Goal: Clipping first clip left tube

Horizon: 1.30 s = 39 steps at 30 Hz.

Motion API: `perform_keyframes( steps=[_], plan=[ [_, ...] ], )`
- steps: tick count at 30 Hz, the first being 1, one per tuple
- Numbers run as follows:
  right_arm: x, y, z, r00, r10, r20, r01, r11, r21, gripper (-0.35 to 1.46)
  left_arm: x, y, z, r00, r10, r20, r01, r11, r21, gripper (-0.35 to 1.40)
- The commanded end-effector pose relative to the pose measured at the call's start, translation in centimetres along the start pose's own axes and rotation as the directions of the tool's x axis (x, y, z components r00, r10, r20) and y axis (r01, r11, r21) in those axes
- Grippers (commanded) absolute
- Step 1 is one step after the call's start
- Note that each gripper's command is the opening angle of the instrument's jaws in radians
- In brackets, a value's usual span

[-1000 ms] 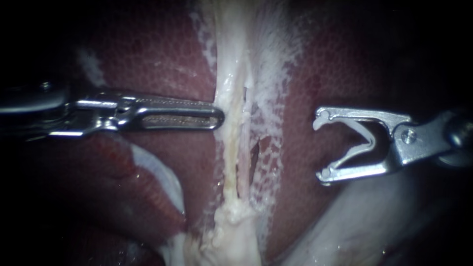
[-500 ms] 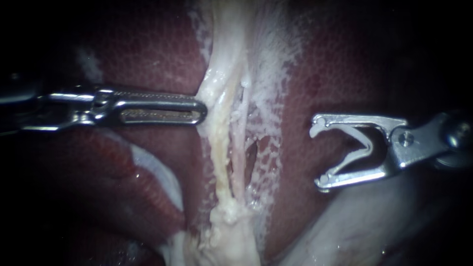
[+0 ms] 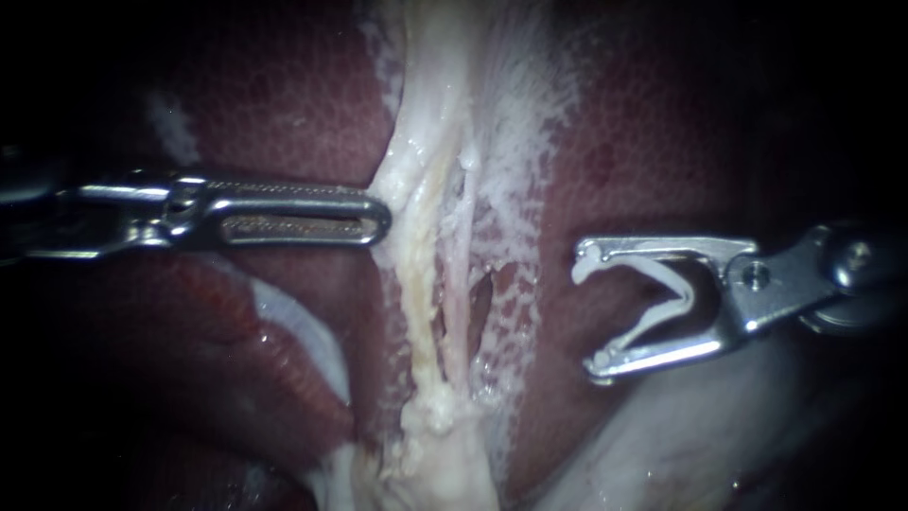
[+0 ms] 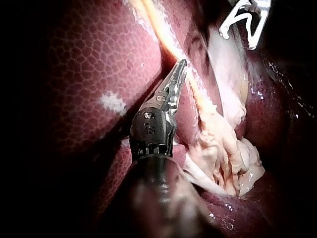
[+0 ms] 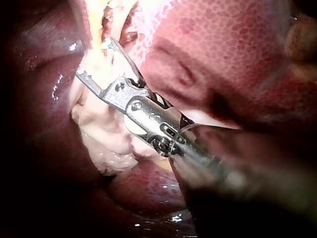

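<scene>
1. The left instrument (image 3: 381, 216) has its jaws clenched on the edge of the left tube (image 3: 416, 284), tenting it.
2. The right instrument (image 3: 588, 317) grasps an open clip (image 3: 683, 295) over the liver (image 3: 615, 142), apart from the tube.

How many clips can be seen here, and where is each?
1. The white clip sits held between the jaws of the right instrument, beside the tubes and apart from them. No clip shows on a tube; tissue may hide others.
</scene>
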Motion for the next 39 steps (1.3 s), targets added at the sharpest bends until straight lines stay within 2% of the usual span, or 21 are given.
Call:
perform_keyframes(
  steps=[1,6,16,26,33,39],
  plan=[
    [-0.04,0.0,0.04,1.0,0.008,0.0,-0.008,1.0,0.0,0.56,-0.01,-0.01,0.0,1.0,0.0,0.0,0.0,1.0,-0.001,-0.35],
    [-0.23,0.01,0.26,0.998,0.06,0.002,-0.06,0.998,-0.007,0.57,-0.01,-0.04,-0.01,1.0,-0.001,0.001,0.001,1.0,-0.003,-0.35],
    [-0.51,0.05,0.69,0.997,0.082,0.003,-0.082,0.996,0.019,0.55,-0.02,-0.06,-0.01,1.0,-0.003,0.002,0.003,1.0,-0.006,-0.35],
    [-0.63,0.11,1.08,0.997,0.082,0.009,-0.082,0.996,0.023,0.56,-0.03,-0.11,-0.02,1.0,-0.004,0.003,0.004,1.0,-0.011,-0.35],
    [-0.72,0.18,1.2,0.996,0.079,0.034,-0.08,0.997,0.021,0.56,-0.04,-0.13,-0.02,1.0,-0.005,0.003,0.005,1.0,-0.01,-0.35],
    [-0.81,0.23,1.24,0.996,0.075,0.039,-0.075,0.997,0.02,0.56,-0.04,-0.15,-0.03,1.0,-0.006,0.002,0.006,1.0,-0.008,-0.35]
  ],
)
